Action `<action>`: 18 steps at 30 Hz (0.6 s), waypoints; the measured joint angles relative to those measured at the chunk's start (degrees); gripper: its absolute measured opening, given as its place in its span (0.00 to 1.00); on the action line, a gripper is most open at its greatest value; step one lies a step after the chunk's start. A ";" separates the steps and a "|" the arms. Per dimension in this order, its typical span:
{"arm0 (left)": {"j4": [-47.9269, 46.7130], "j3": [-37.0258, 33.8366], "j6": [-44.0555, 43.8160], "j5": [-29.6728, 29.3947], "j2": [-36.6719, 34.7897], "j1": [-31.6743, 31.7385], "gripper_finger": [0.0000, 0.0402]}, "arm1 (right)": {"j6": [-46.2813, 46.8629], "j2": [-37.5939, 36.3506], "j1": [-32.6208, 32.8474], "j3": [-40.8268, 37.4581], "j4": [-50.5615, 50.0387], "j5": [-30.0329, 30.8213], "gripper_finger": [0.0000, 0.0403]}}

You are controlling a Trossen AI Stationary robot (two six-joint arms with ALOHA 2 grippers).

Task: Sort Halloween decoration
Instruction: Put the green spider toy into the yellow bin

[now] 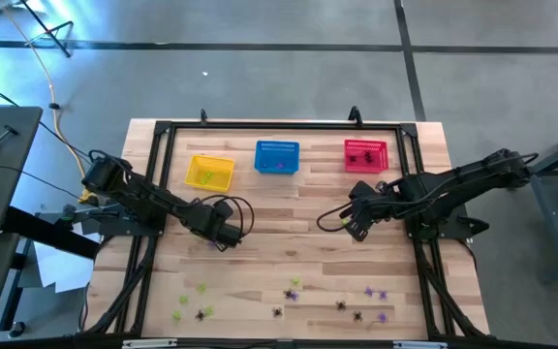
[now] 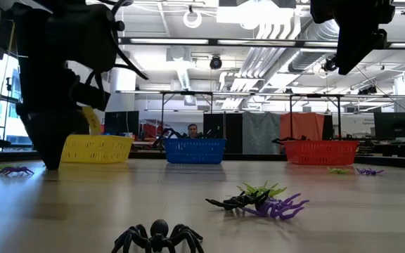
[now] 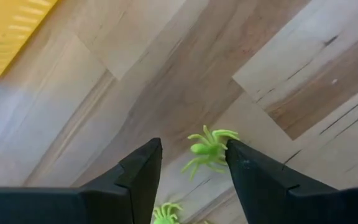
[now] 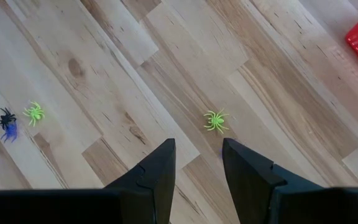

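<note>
Small plastic spiders lie scattered on the wooden table's near part [image 1: 292, 291], in purple, yellow-green and black. My left gripper [image 1: 226, 236] is open and low over the table's middle left. In the left wrist view a green spider [image 3: 209, 149] lies on the wood between its fingertips [image 3: 191, 155], and a second green one [image 3: 166, 213] shows nearer the wrist. My right gripper [image 1: 356, 225] is open and raised over the middle right [image 2: 357, 35]. A green spider [image 4: 216, 120] lies on the table just beyond its fingertips [image 4: 197, 155].
Three mesh baskets stand along the far edge: yellow [image 1: 209, 173], blue [image 1: 277, 157] and red [image 1: 365, 155], the red one with dark spiders inside. A purple spider [image 2: 16, 170] lies beside the left arm. Black, green and purple spiders [image 2: 259, 200] lie near the near edge.
</note>
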 joint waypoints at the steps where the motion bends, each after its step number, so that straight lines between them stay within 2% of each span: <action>1: 0.14 -0.04 0.00 0.14 0.00 0.06 0.42 | 0.00 0.00 0.00 0.00 -0.02 0.00 0.32; 5: 0.87 -0.08 -0.02 0.65 0.11 -0.01 0.32 | 0.00 0.00 0.00 -0.01 0.00 0.02 0.32; 11: 1.69 0.30 -0.24 2.05 0.35 0.00 0.04 | 0.00 0.00 0.00 0.00 0.00 0.02 0.32; 18: -3.33 4.62 1.48 1.57 1.01 0.16 0.01 | 0.00 0.00 0.00 0.00 0.00 0.00 0.32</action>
